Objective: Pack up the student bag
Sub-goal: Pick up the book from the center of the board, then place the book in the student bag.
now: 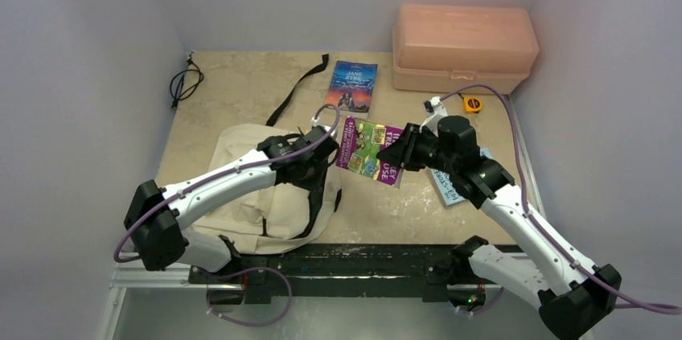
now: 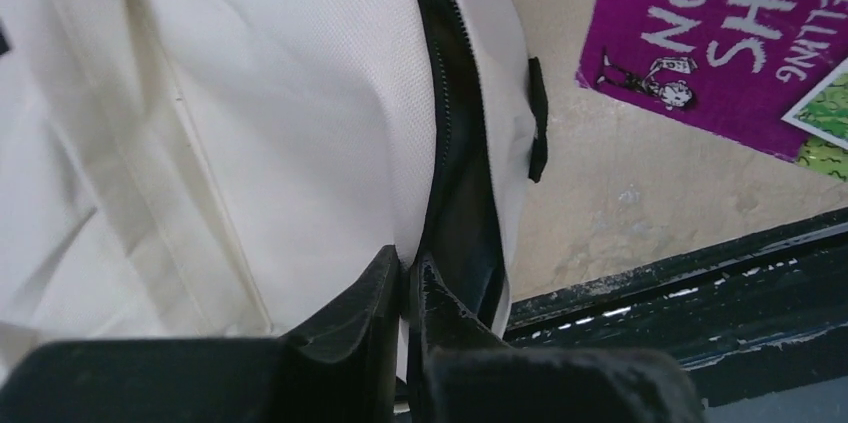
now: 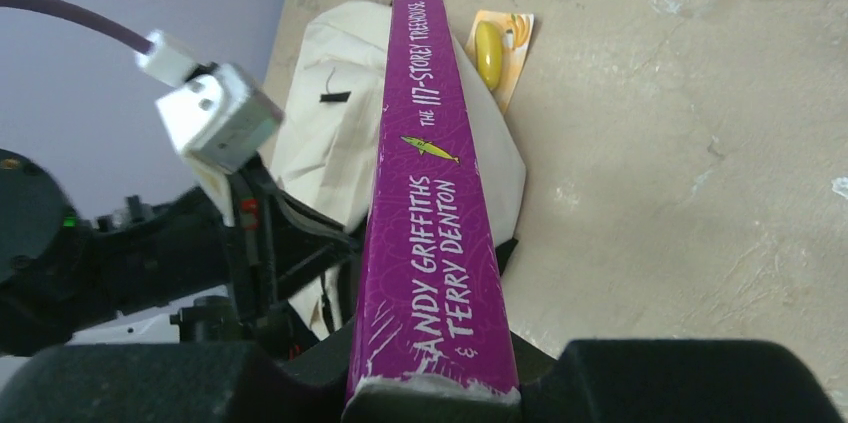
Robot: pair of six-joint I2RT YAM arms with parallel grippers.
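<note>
The student bag (image 1: 257, 195) is a cream fabric backpack lying at the front left of the table, with a black strap (image 1: 297, 87) trailing back. My left gripper (image 1: 312, 149) is shut on the bag's fabric edge beside the black zipper; in the left wrist view the fingers (image 2: 408, 268) pinch the cream cloth (image 2: 280, 93) next to the dark opening. My right gripper (image 1: 406, 149) is shut on a purple book (image 1: 368, 151) and holds it just right of the bag. In the right wrist view the book's spine (image 3: 430, 193) runs out from the gripper (image 3: 432, 368) towards the bag (image 3: 340, 123).
A Jane Eyre book (image 1: 352, 85) lies behind the purple book. A salmon-pink plastic box (image 1: 462, 47) stands at the back right, with a yellow tape measure (image 1: 472, 104) in front of it. A light blue book (image 1: 446, 186) lies under my right arm. A black cable (image 1: 185, 83) sits at the back left.
</note>
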